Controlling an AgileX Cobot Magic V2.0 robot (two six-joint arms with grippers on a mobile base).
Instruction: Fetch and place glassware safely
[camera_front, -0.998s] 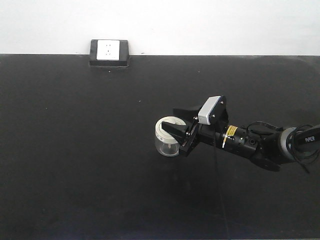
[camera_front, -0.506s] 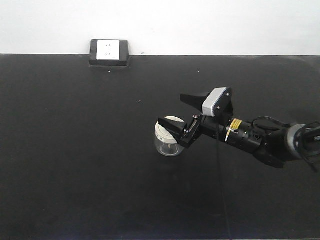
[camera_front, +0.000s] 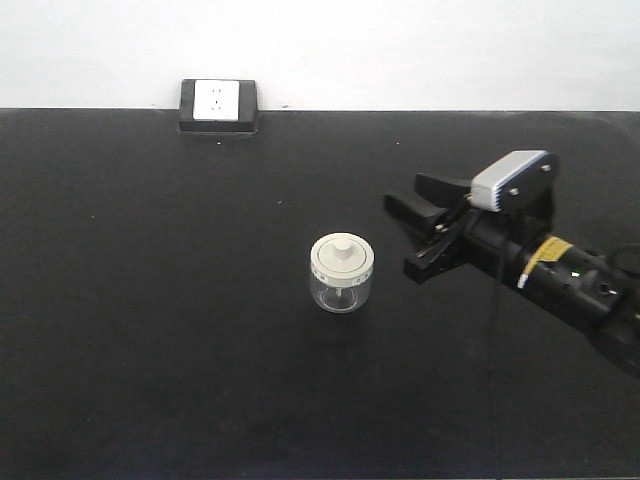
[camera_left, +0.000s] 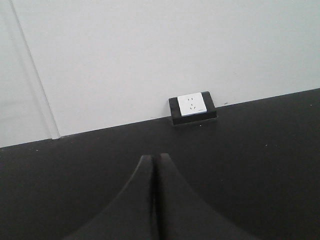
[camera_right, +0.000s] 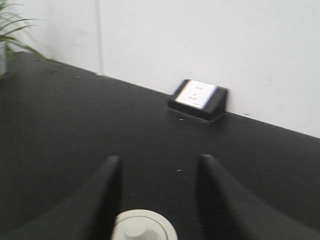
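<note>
The glass jar (camera_front: 342, 273), small and clear with a cream-white knobbed lid, stands upright alone on the black table (camera_front: 150, 300). My right gripper (camera_front: 408, 200) is open and empty, raised to the right of the jar and apart from it. In the right wrist view the jar's lid (camera_right: 144, 227) shows at the bottom edge, below and between the spread fingers (camera_right: 112, 167). My left gripper (camera_left: 154, 160) is shut and empty over bare table; it does not show in the front view.
A black box with a white socket plate (camera_front: 217, 105) sits at the table's back edge against the white wall; it also shows in the left wrist view (camera_left: 192, 107) and the right wrist view (camera_right: 198, 98). Plant leaves (camera_right: 10, 30) show at far left.
My right gripper has let go of the jar and drawn back to the right and upward. The jar stays standing where it was set down.
</note>
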